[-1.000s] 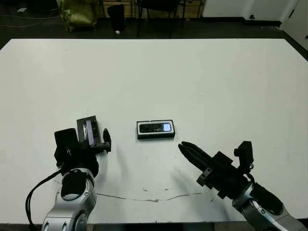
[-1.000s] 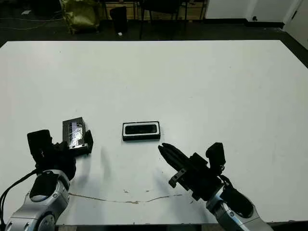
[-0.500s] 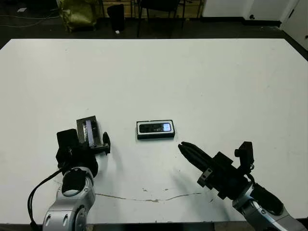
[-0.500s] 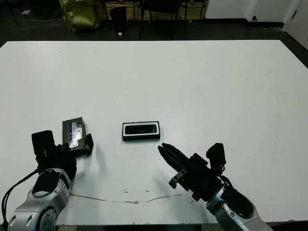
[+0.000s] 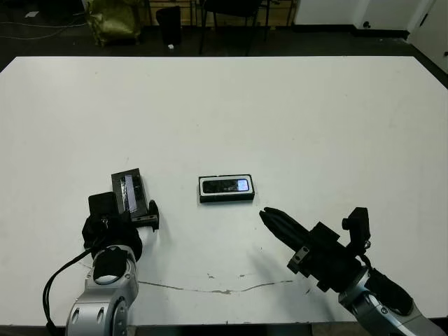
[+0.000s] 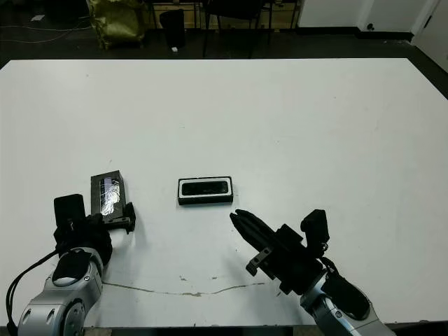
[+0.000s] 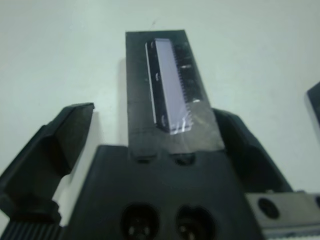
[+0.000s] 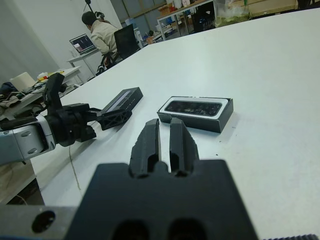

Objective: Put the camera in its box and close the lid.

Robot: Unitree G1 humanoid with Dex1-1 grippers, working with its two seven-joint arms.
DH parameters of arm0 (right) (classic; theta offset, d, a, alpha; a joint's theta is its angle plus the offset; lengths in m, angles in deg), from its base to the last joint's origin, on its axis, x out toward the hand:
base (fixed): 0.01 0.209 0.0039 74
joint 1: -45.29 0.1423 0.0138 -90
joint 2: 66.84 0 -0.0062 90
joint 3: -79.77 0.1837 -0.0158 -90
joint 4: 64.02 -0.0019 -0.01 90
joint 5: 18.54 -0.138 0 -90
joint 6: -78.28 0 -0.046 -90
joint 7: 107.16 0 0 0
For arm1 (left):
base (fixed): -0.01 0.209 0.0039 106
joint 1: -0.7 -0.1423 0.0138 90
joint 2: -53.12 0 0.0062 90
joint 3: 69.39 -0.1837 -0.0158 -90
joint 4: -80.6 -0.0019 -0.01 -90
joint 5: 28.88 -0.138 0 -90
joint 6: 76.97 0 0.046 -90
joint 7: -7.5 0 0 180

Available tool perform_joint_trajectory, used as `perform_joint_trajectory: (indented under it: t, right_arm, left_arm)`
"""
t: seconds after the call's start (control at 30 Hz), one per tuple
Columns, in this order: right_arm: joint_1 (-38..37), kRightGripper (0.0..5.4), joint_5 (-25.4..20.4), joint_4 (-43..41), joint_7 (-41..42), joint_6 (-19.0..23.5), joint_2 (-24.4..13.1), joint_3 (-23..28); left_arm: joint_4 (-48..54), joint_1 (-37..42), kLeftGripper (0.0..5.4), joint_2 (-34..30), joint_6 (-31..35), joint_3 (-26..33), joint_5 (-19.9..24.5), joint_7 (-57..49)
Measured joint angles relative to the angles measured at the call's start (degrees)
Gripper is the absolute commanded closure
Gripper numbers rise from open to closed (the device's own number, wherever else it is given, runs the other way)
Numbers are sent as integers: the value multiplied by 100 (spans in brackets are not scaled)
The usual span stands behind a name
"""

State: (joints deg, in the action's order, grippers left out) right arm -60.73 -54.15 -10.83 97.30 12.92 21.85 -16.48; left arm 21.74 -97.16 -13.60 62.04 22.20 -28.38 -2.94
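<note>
the small flat black camera lies inside the shallow white-lined black box at the middle of the frame. at lower left the black rectangular lid with a pale strip lies flat on the white table, between the spread fingers of the released left gripper. at lower right the right gripper is clenched on nothing, near the box.

on the white table the camera lies inside the box. the lid lies left of it, just ahead of the left gripper. the right gripper hovers near the box.
</note>
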Motion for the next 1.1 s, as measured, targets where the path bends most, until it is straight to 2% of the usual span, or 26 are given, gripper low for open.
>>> perform_joint_trajectory:
  t: [0.5, 0.63, 0.83, 0.93, 1.1]
  right_arm:
    - [-16, 540, -20, -19, -37, 70, -37, 4]
    - [-39, 540, -23, -40, -42, 99, -35, 7]
    - [-41, 540, -72, -41, 30, 34, -23, 7]
    - [-52, 540, -91, -50, 60, 5, -14, 7]
    - [-87, 540, -148, -80, 46, 25, -18, 38]
  left_arm:
    - [-194, 34, 12, 178, -221, 249, 247, -148]
    - [-204, 0, 67, 175, -221, 145, 151, -402]
    - [-195, -87, 216, 123, -215, -153, -103, -497]
    - [-127, -231, 282, -127, -224, -301, -211, -268]
    - [-20, -417, 297, -623, -221, -366, -267, 157]
